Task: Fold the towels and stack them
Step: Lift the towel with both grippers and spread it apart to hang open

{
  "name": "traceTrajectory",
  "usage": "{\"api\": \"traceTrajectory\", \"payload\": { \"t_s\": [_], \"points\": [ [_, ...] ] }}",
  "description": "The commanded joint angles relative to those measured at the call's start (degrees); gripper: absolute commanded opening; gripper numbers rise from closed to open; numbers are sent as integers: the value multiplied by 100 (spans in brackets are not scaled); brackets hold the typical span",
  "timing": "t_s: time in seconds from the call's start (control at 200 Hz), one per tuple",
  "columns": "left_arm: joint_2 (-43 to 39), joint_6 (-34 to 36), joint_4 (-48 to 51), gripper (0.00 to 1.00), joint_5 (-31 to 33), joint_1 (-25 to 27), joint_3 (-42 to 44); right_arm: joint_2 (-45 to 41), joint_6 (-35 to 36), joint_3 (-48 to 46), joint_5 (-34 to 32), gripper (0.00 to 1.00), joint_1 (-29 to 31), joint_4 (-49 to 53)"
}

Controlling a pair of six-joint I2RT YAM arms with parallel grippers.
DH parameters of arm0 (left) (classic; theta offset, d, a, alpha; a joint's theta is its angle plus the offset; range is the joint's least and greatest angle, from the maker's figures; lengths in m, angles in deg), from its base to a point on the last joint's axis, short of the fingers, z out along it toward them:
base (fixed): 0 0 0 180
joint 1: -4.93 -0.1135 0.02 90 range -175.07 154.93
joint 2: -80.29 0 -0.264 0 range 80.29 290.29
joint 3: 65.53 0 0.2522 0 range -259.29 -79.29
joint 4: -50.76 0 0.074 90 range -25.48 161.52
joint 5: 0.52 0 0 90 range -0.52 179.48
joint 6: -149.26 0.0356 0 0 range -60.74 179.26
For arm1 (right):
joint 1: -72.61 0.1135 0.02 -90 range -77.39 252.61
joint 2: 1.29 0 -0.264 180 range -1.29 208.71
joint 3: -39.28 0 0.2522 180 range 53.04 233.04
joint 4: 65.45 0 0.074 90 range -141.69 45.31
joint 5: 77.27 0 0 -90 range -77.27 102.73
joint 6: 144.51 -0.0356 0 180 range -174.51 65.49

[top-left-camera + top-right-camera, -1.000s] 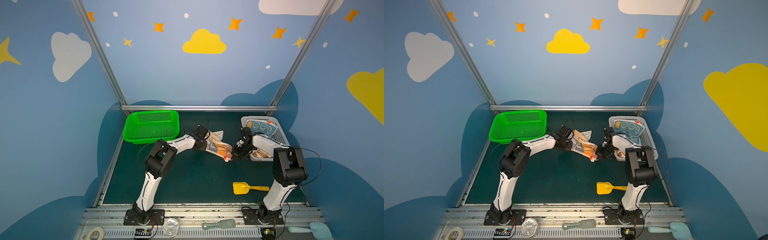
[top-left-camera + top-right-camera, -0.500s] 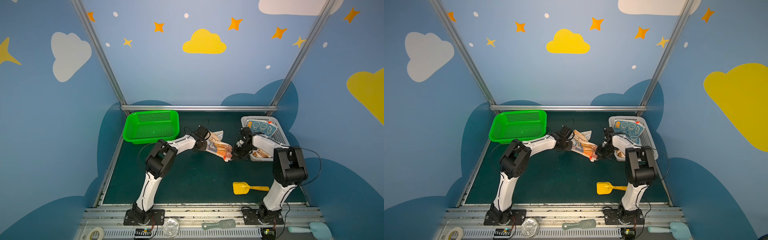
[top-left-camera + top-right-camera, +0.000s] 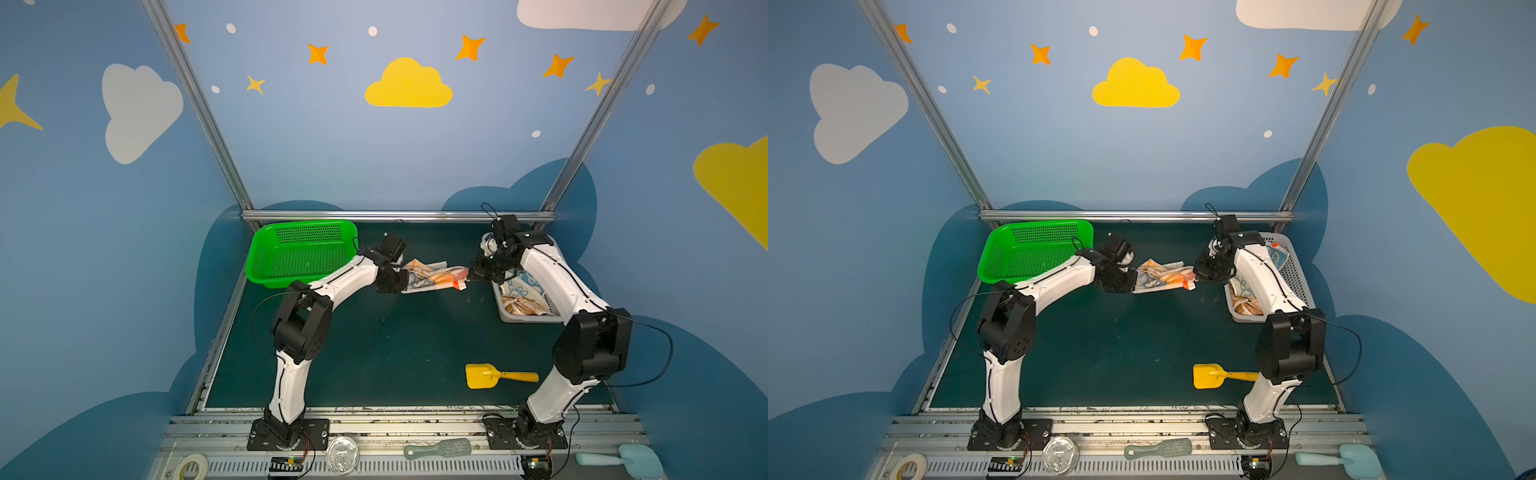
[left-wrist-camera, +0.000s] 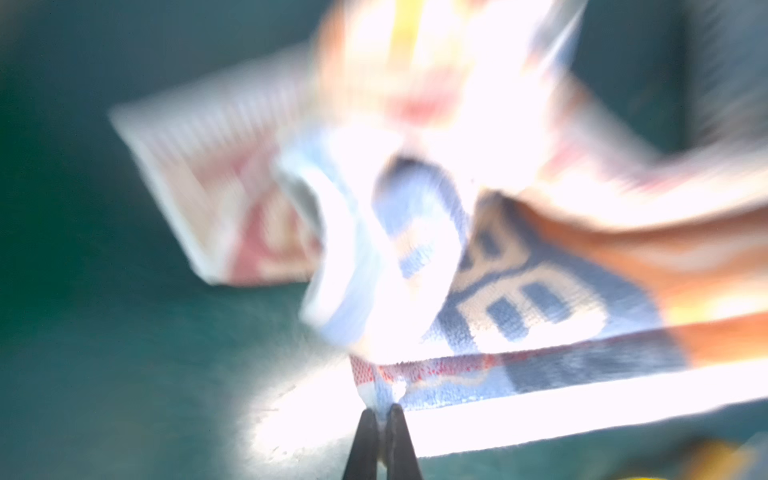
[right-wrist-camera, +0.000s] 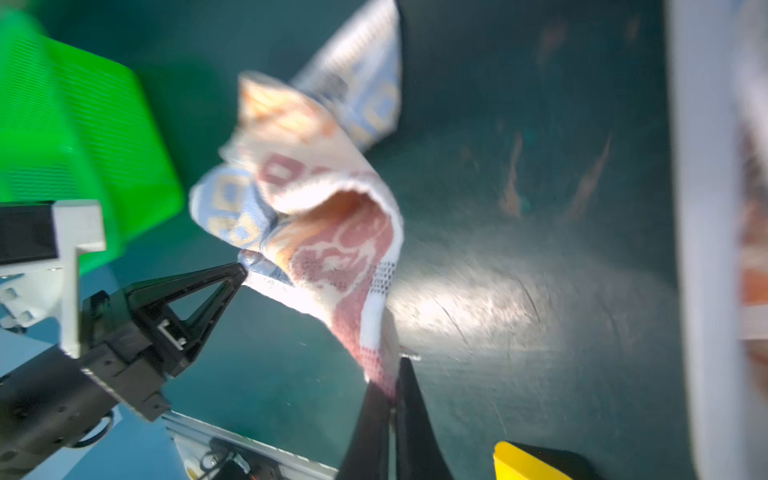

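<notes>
An orange, cream and blue towel (image 3: pixel 432 274) (image 3: pixel 1163 276) hangs bunched above the green mat, stretched between my two grippers. My left gripper (image 3: pixel 405 277) (image 4: pixel 382 409) is shut on one corner of this towel (image 4: pixel 519 299), by its white border. My right gripper (image 3: pixel 468 276) (image 5: pixel 395 382) is shut on the opposite corner of the towel (image 5: pixel 332 232), near a small red tag. The left gripper (image 5: pixel 243 270) also shows in the right wrist view, pinching the cloth's far end. More towels (image 3: pixel 521 305) lie crumpled in the white basket (image 3: pixel 523 319) under my right arm.
A green basket (image 3: pixel 299 257) (image 5: pixel 62 124) stands at the back left, close behind my left arm. A yellow scoop (image 3: pixel 484 376) (image 5: pixel 528 461) lies on the mat at the front right. The white basket (image 3: pixel 1298 270) sits against the right wall.
My right gripper has risen and moved back with its corner, so the towel now slopes up to the right between the grippers instead of lying low over the mat.
</notes>
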Motion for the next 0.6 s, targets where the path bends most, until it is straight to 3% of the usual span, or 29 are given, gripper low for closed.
{"api": "traceTrajectory", "payload": {
  "t_s": [0.0, 0.155, 0.295, 0.37, 0.596],
  "points": [
    [-614, -309, 180, 3, -407, -394, -537, -82, 157, 972, -93, 0, -43, 721],
    [-795, -284, 346, 3, -339, -775, -1479, 49, 197, 2098, 252, 0, -56, 676],
    [-718, -180, 584, 3, -188, -1039, -2536, -309, 308, 1843, 467, 0, -35, -473],
    [-641, -187, 629, 3, -287, -1087, -2906, -519, -160, 1524, 315, 0, 19, -1062],
    [-475, 23, 1149, 3, -317, -1071, -3813, -436, 250, 2382, 138, 0, 296, -665]
  ]
}}
